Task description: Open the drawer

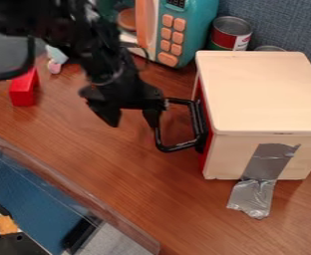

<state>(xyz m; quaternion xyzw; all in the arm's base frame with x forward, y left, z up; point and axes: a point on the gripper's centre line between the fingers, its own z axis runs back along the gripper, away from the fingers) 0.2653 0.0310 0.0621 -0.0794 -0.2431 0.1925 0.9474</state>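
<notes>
A light wooden box (264,94) stands at the right, its red drawer front (205,152) on the left side, flush or nearly flush with the box. The black drawer handle (178,147) sticks out leftward from that front as a squared loop. Just left of the handle hangs my gripper (132,120), open and pointing down, its two fingers apart. The right finger overlaps the handle's outer bar; whether they touch I cannot tell. Between the fingers only the tabletop shows.
Behind the box are a red-labelled can (230,34) and a teal toy microwave (188,30). A red block (24,88) lies at the left. Silver tape (254,191) runs from box to wooden table (131,174). A clear edge borders the lower left.
</notes>
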